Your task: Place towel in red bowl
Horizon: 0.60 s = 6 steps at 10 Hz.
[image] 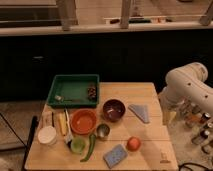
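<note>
Closest to view, a blue speckled sponge (115,155) lies at the front of the wooden table (152,132), with an orange fruit (133,144) just beside it. Further back, the grey-blue towel (140,112) lies flat and folded near the right side, untouched. A purple bowl (114,110) sits between it and the red bowl (83,121), which stands empty left of centre, so I judge the carry must clear that bowl. My hand (168,116) hangs beside the table's right edge, near the towel; I cannot tell whether it is apart or together.
</note>
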Tool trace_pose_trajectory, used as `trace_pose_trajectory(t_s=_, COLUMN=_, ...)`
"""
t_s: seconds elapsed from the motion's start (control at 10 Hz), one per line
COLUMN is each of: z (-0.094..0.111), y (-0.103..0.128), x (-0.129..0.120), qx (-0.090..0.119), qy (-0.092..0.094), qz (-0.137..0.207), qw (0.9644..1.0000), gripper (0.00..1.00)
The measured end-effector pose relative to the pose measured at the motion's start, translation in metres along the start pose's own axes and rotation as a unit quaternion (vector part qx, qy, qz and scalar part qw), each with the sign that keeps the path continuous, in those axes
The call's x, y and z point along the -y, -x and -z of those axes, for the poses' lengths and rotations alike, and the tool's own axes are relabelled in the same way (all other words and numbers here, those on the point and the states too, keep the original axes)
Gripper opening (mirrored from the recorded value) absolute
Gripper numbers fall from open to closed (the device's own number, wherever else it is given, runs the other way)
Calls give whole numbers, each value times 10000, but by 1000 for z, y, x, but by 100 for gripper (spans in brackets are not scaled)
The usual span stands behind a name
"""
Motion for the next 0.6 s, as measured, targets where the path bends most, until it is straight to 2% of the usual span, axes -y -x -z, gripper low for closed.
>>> trace_pose_trajectory(t_s=0.3, z=-2, y=0, x=0, qx=10, qy=-1, qz=1, qw=10000, gripper=80)
trace_pose_trajectory(t_s=0.6, z=-36, y=7, x=0, qx=85, qy=16, qz=78, qw=9999, gripper=80)
